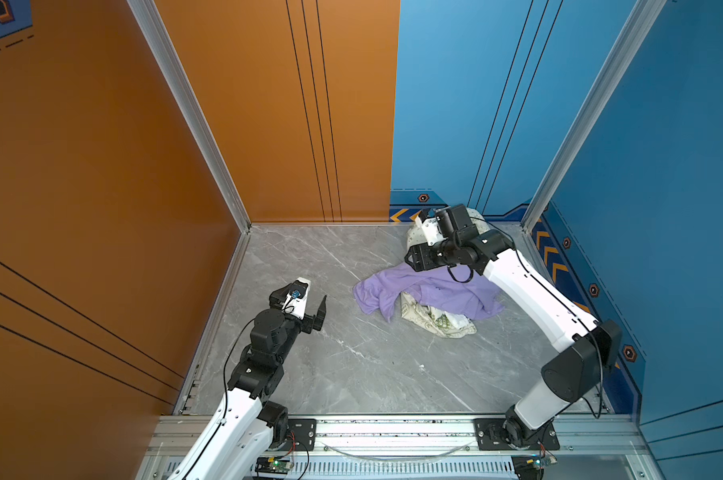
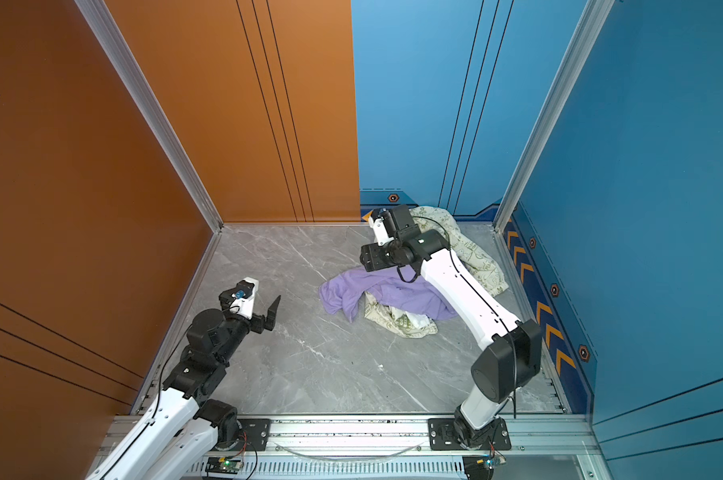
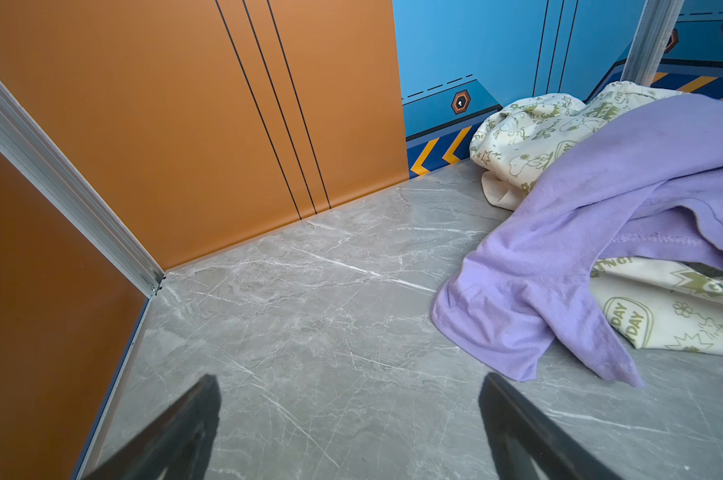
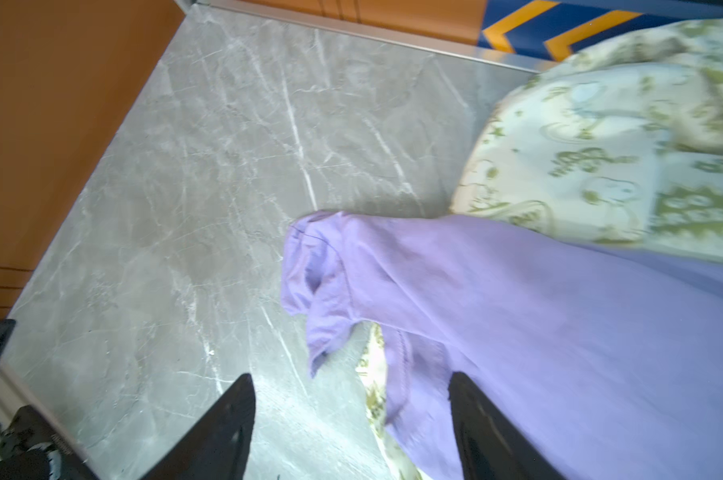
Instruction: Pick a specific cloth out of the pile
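The right gripper point(image 4: 351, 376), jaws parted and gripping nothing, hangs over the lavender cloth point(image 1: 430, 291), draped across the pile point(image 1: 434, 322) right of centre in both top views. At left of centre the left gripper point(image 3: 351, 377), jaws spread wide, hovers above the grey marbled table point(image 1: 351, 374).

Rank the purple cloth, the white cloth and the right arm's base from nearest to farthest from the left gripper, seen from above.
From the left gripper, in a top view:
1. Purple cloth, just to its right.
2. White cloth, farther right, peeking from the pile.
3. Right arm's base, on the front rail, far right.
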{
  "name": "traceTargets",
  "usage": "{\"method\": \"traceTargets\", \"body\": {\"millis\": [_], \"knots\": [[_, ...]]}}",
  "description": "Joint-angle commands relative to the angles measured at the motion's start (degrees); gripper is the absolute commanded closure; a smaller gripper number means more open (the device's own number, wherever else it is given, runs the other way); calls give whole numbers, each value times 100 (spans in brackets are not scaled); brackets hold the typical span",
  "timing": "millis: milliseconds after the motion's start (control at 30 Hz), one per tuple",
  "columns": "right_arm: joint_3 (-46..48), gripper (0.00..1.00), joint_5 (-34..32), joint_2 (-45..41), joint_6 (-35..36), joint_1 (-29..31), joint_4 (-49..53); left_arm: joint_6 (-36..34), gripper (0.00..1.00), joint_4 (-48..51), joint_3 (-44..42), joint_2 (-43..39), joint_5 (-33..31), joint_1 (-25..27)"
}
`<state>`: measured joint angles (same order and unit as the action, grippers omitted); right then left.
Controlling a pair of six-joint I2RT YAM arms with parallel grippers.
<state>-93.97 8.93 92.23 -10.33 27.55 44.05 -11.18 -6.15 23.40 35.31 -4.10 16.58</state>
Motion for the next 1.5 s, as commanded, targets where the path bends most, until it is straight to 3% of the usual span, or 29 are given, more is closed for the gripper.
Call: {"method": "traceTargets", "body": {"millis": [0,133,333,933,1133,1433,1467], "knots": [[770,25,-538,-542,-123,-445,-258,-82,2,-4,-81,-27,-109,56],[1705,25,-545,-1213,-505,-1127,-724,-79,2,-2,-76,-22,-91,64],[2576,26,-427,-1602,-767,-1679,-1082,-84,2,-16,-69,-32,-36,74],[2764,47,-21,-517,-1173,-1876,-1466,-122,2,-324,-194,-248,1034,183],[2784,61,-14,-311,-1226,-1933,-1589,-132,2,-316,-195,-236,996,196],[2923,100,79,-290,-1453,-2008,-1884,-146,2,-308,-195,-238,914,220],[2932,100,104,-309,-1475,-2016,-1913,-148,2,-316,-200,-240,900,221]]}}
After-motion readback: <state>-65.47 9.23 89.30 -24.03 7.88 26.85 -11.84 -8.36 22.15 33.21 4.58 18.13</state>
